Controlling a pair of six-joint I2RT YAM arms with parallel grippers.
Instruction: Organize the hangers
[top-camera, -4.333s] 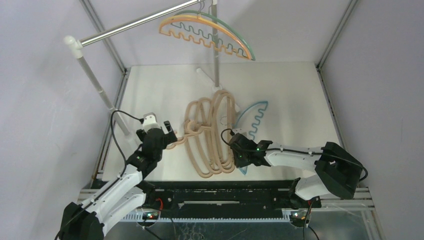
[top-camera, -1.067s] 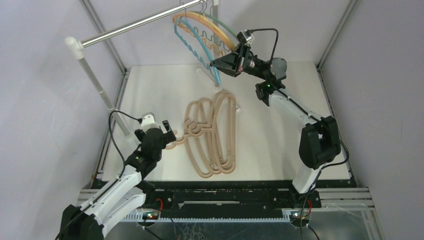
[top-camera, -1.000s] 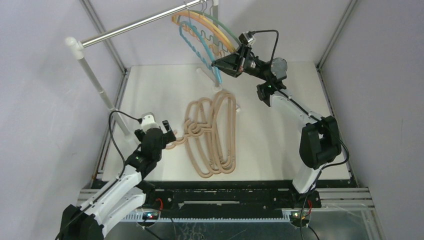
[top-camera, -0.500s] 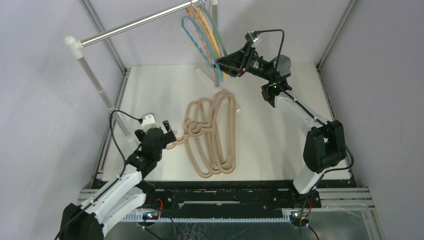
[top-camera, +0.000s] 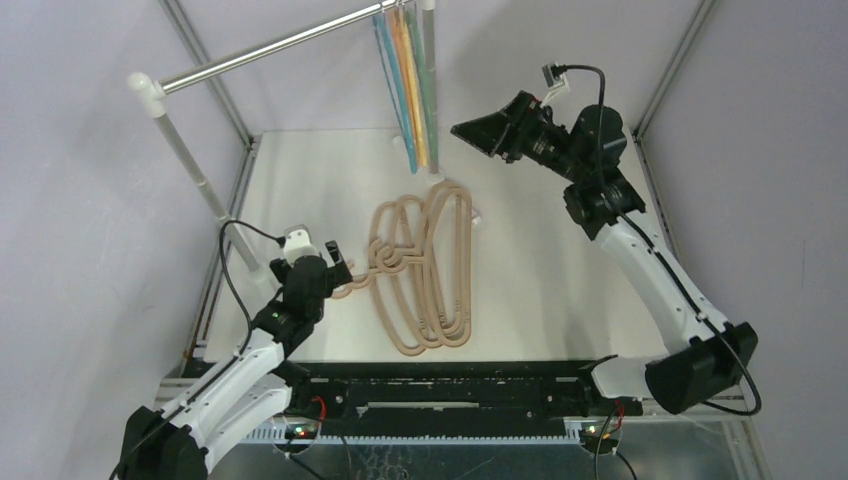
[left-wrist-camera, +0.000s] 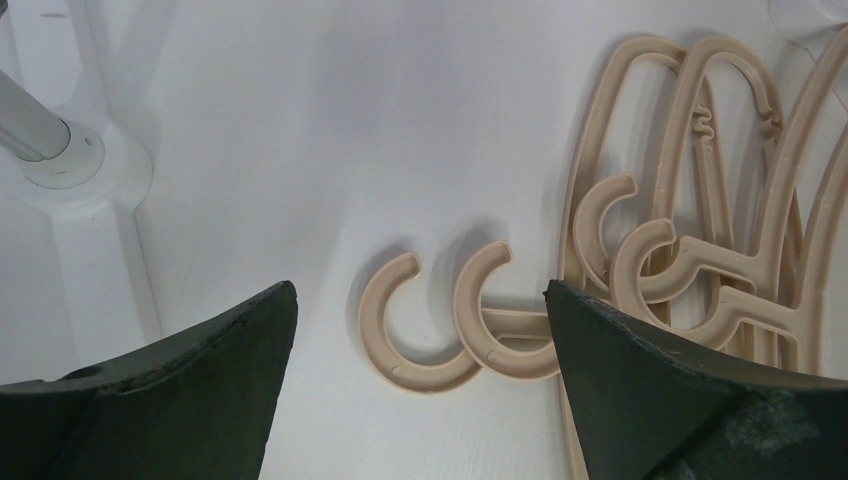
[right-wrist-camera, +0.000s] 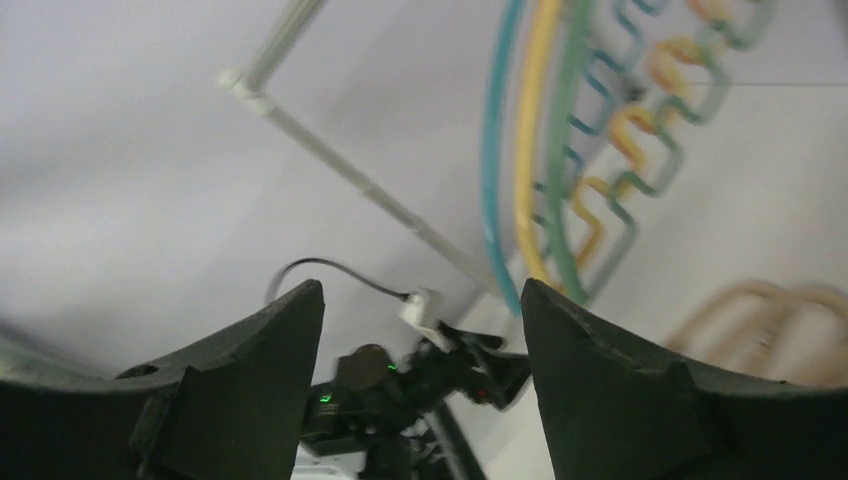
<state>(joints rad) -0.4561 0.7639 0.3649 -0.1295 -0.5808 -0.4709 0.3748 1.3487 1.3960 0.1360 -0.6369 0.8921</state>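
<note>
Thin blue, orange, yellow and green hangers (top-camera: 408, 75) hang edge-on from the silver rail (top-camera: 270, 45); the right wrist view shows them (right-wrist-camera: 545, 160) as blurred arcs with wavy bars. Several thick beige hangers (top-camera: 425, 270) lie stacked flat on the white table, their round hooks (left-wrist-camera: 440, 320) pointing left. My right gripper (top-camera: 470, 131) is raised, open and empty, a little to the right of the hanging hangers. My left gripper (top-camera: 340, 262) hovers low at the beige hooks, open, with two hooks between its fingers (left-wrist-camera: 620, 360) and no contact.
The rail rests on white poles (top-camera: 185, 160), one at the left with its round foot (left-wrist-camera: 60, 160) on the table, one at the back (top-camera: 430, 60). Metal frame struts (top-camera: 665, 75) rise at the table's back corners.
My right gripper opened and let go of the blue hanger, then pulled back to the right. The thin hangers swung round to hang edge-on. The left arm has stayed still.
</note>
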